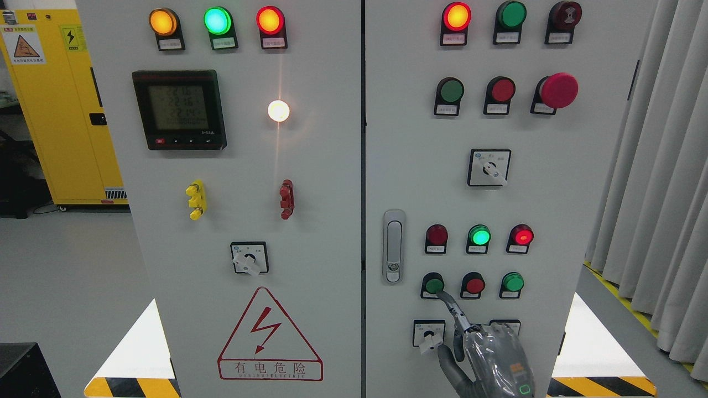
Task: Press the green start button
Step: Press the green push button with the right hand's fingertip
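An industrial electrical room: a grey control cabinet [310,193] with lamps and buttons, a yellow safety cabinet [61,110] far left, striped floor tape [603,385].

Left cabinet door [221,221]: red warning triangle [269,333] with lightning bolt, captioned 有电危险 (smaller line beneath illegible). Digital meter [178,109] digits unreadable. Yellow cabinet [52,105]: hazard stickers, text too small. Button labels unreadable.
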{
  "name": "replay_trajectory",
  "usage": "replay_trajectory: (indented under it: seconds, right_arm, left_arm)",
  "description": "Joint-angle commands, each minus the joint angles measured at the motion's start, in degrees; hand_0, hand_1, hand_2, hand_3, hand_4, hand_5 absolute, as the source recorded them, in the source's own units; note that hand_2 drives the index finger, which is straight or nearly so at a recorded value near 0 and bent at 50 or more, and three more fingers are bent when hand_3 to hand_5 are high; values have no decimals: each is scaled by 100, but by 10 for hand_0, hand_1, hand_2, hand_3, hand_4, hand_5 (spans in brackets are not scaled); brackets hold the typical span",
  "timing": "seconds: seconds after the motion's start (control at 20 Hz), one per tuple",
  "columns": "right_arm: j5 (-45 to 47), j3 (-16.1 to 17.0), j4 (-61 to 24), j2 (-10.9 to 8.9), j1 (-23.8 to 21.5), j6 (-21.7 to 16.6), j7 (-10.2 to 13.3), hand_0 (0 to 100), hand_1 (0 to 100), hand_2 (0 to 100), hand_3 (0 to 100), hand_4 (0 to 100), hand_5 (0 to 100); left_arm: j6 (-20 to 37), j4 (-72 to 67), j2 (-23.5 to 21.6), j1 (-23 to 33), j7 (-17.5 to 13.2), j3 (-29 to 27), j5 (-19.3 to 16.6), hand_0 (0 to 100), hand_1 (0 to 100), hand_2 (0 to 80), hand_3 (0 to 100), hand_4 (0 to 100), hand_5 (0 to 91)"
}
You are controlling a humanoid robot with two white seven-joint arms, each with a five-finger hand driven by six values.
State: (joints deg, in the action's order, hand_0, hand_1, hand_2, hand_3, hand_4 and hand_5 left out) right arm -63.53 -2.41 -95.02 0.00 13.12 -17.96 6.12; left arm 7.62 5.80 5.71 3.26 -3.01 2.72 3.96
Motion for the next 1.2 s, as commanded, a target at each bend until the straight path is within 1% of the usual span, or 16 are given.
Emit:
replay_trajectory:
  seconds: [0.0,0.55,0.7,0.9,1.15]
  right_arm:
    - [-19,-14,71,158,32,3,3,642,1000,0,908,1000,1000]
    - [-10,-23,98,158,112,12,-24,657,1000,0,911,1000,1000]
    - [-2,-23,98,149,120,12,-120,666,1000,0,912,1000,1000]
    - [7,-23,80,149,94,3,-112,666,1000,0,912,1000,1000]
    - [51,-14,-78,149,-2,-23,-41,673,1000,0,913,1000,1000]
  left_arm:
    - [3,0,0,-1,2,0,0,120,556,0,0,0,0]
    - [3,0,0,8,2,0,0,120,556,0,0,0,0]
    - [3,0,0,8,2,0,0,120,556,0,0,0,0]
    - [3,0,0,-1,2,0,0,120,556,0,0,0,0]
    - [3,0,0,-1,2,0,0,120,556,0,0,0,0]
